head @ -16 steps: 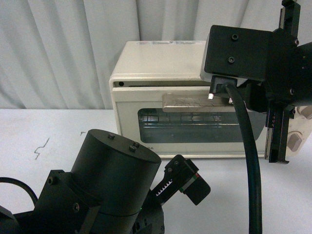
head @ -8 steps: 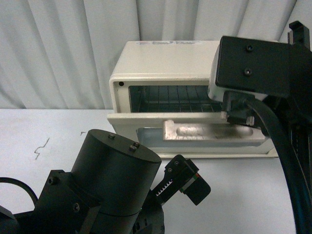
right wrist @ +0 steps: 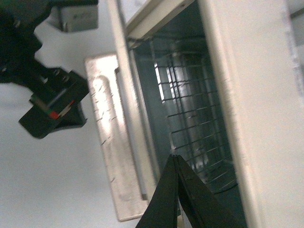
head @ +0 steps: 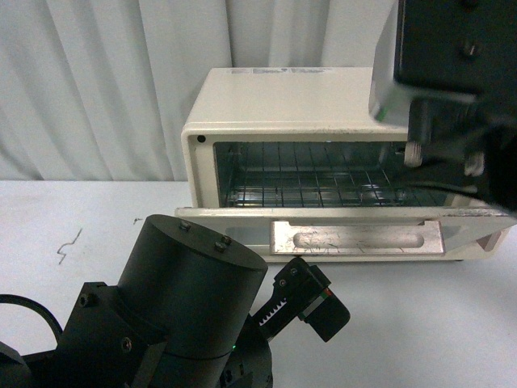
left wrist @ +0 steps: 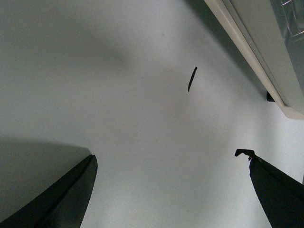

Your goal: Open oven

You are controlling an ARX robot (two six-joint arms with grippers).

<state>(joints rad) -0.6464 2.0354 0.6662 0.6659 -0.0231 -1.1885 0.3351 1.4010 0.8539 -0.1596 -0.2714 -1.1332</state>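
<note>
Tilted further open now, your oven [head: 266, 105] door [head: 242, 230] has dropped from half-open, baring the rack [head: 323, 182]; right gripper [right wrist: 176, 190] clenched empty, left gripper [left wrist: 167, 156] released.

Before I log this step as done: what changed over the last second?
The oven door swung down from shut to partly open, baring the wire rack. The right gripper, shut, left the handle. The oven body and left arm stayed put.
</note>
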